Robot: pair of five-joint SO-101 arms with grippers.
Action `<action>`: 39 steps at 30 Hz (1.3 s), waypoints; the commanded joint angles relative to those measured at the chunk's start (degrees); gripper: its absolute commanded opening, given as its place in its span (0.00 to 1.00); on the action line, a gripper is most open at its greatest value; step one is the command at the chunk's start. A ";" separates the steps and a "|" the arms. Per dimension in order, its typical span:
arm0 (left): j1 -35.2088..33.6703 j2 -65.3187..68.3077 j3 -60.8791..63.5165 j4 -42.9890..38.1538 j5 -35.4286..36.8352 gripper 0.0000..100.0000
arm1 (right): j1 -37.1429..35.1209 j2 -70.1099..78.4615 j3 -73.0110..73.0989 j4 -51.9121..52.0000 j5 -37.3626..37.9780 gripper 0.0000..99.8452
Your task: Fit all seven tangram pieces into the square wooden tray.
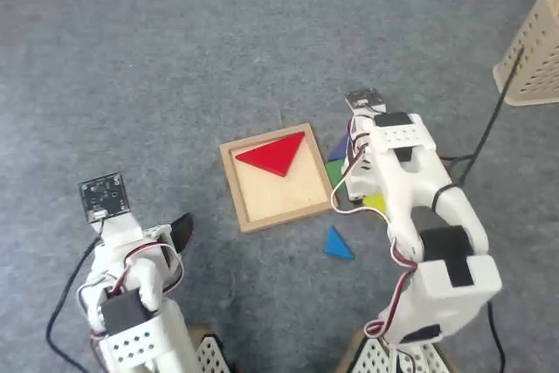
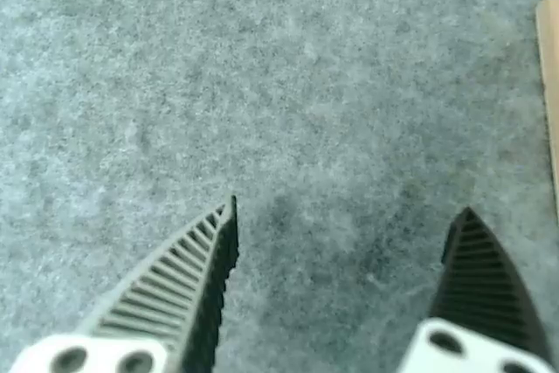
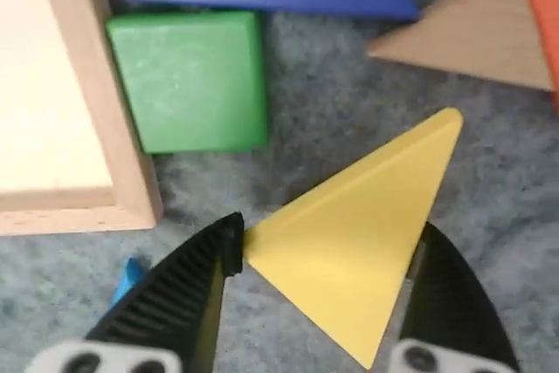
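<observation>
Grey carpet point(image 1: 175, 67) is supporting the wooden tray point(image 1: 281, 218) while the right gripper point(image 3: 330, 229) is clamping the yellow triangle point(image 3: 358, 216) and the left gripper point(image 2: 349, 207) is hanging open.

high: overhead, far | wrists: close, facing down | shared: tray point(image 1: 288, 215)

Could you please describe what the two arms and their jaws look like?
Both the left arm and right arm are white, blocky plastic shells with black motor sections and thin red, black and white wires looping at the joints. Each carries a small camera board. The jaws are black, ribbed and taper to points.
</observation>
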 commanded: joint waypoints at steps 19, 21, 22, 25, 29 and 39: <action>0.09 -0.70 -0.75 -0.09 -0.09 0.35 | -17.01 8.22 -27.69 7.16 -6.95 0.21; 0.09 -0.70 -0.75 -0.09 -0.09 0.35 | -18.33 12.09 -31.21 7.60 -7.65 0.21; 0.09 -0.70 -0.75 -0.09 -0.09 0.35 | -18.77 13.76 -32.44 7.60 -7.65 0.21; 0.09 -0.70 -0.75 -0.09 -0.09 0.35 | -19.56 17.63 -35.52 7.60 -7.74 0.21; 0.09 -0.70 -0.75 -0.09 -0.09 0.35 | -19.91 20.35 -38.68 9.10 -7.38 0.22; 0.09 -0.70 -0.75 -0.09 -0.09 0.35 | -22.64 20.70 -39.47 10.86 -7.74 0.33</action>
